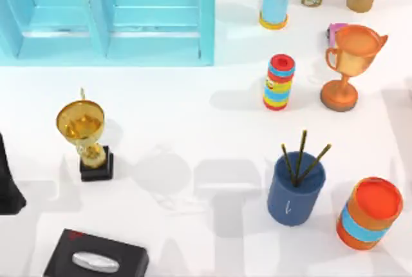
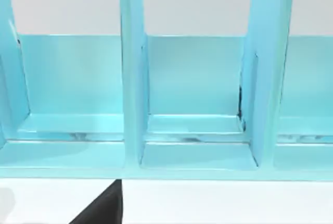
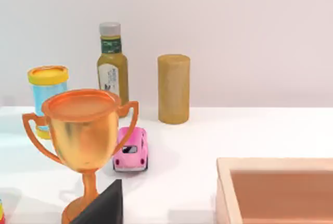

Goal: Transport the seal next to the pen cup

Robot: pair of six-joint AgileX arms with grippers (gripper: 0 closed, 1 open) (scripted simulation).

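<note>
The seal is out of view. The pen cup, dark blue with three thin dark pens in it, stands upright at the front right of the table. A dark part of my left arm shows at the table's left edge, far from the cup. A dark wedge of my left gripper sits at the edge of the left wrist view, facing a teal shelf. A like wedge of my right gripper sits in the right wrist view, close to an orange trophy.
A gold trophy on a black base stands at the left, and a black tissue box at the front left. An orange can stands right of the cup. Farther back are a striped can, the orange trophy and a teal shelf.
</note>
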